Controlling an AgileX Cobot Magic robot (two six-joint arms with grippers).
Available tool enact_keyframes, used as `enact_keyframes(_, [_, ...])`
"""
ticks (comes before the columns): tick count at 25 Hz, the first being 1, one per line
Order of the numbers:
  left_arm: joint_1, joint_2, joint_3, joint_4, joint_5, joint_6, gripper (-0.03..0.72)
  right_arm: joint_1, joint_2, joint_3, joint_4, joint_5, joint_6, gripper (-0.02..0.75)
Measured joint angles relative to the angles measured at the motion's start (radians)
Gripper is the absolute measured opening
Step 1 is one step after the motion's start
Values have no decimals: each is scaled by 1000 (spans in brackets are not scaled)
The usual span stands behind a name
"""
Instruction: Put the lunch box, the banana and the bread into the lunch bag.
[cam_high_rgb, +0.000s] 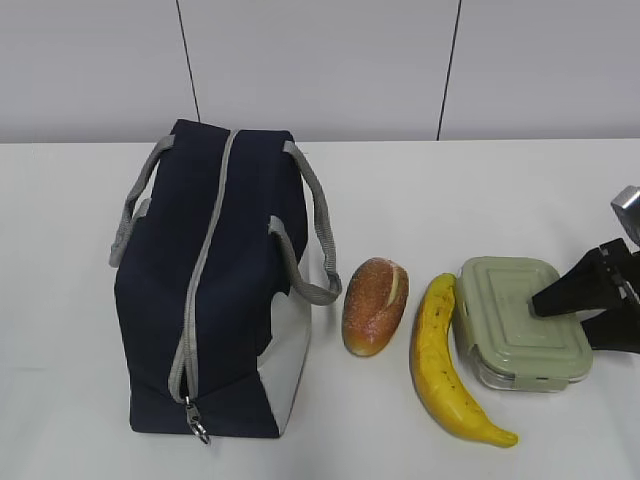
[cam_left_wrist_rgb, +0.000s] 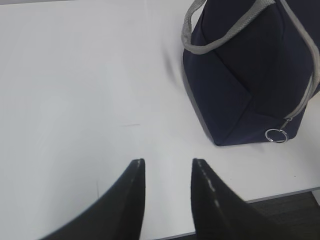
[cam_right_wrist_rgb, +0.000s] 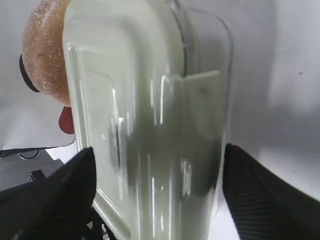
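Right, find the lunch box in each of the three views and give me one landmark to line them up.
Exterior view: the lunch box sits at lower right, right of the banana, with the right gripper over its lid.
Left wrist view: not in it; only the lunch bag shows.
Right wrist view: it fills the centre, between the fingers.
Shared landmark: the lunch bag, in the exterior and left wrist views.

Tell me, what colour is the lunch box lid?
Pale sage green; the lunch box lid shows best in the exterior view.

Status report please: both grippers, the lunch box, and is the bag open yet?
Left gripper open, empty. Right gripper open astride lunch box, not clamped. Lunch bag zipped shut.
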Motion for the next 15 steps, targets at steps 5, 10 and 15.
enact_keyframes(5, [0,0,0,-10,0,0,242,31,13,-8,4,1,-2,595])
enact_keyframes(10, [0,0,0,-12,0,-2,242,57,13,-30,4,-3,-2,592])
enact_keyframes(15, [0,0,0,-12,0,-2,242,59,13,-32,2,-5,-2,566])
